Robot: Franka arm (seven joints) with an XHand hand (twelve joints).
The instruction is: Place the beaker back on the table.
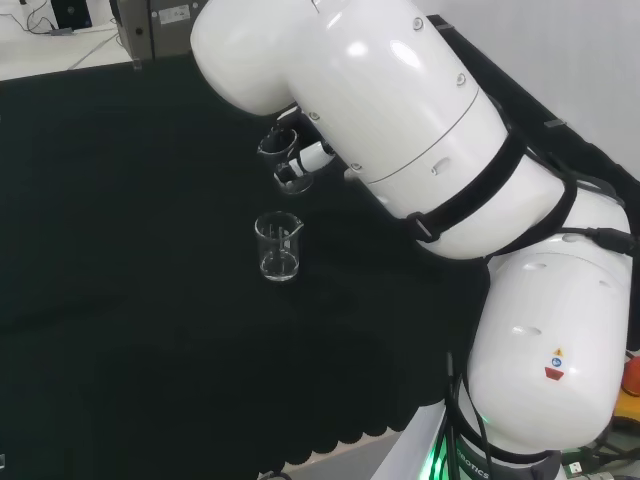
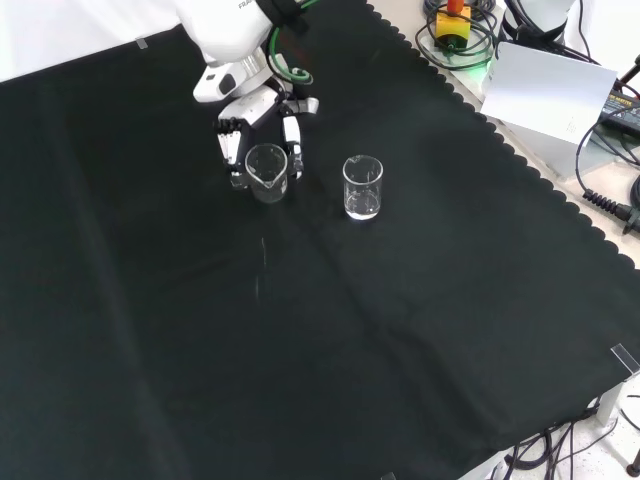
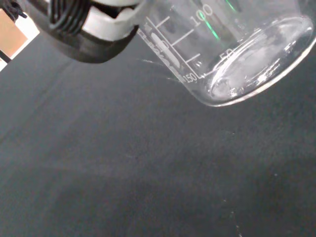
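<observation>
In the front view the black and white hand (image 2: pixel 255 120) comes in from the top, its fingers (image 2: pixel 293 140) curled round a clear glass beaker (image 2: pixel 267 172). The wrist view shows this beaker (image 3: pixel 237 54) close up, tilted, its base off the black cloth, with part of the hand (image 3: pixel 84 29) beside it. In the head view the hand (image 1: pixel 308 157) and its beaker (image 1: pixel 290 170) peek out left of the big white arm link. A second clear beaker (image 2: pixel 362 187) stands upright on the cloth to the right of the held one; in the head view it (image 1: pixel 278 247) is nearer than the hand.
The black cloth (image 2: pixel 300 350) covers the bench, with a scalloped edge (image 2: pixel 520 160) at the front view's right. Beyond that edge lie a grey box (image 2: pixel 550 90), cables and a yellow device (image 2: pixel 455 25). The arm's white links (image 1: pixel 450 180) take up the head view's right.
</observation>
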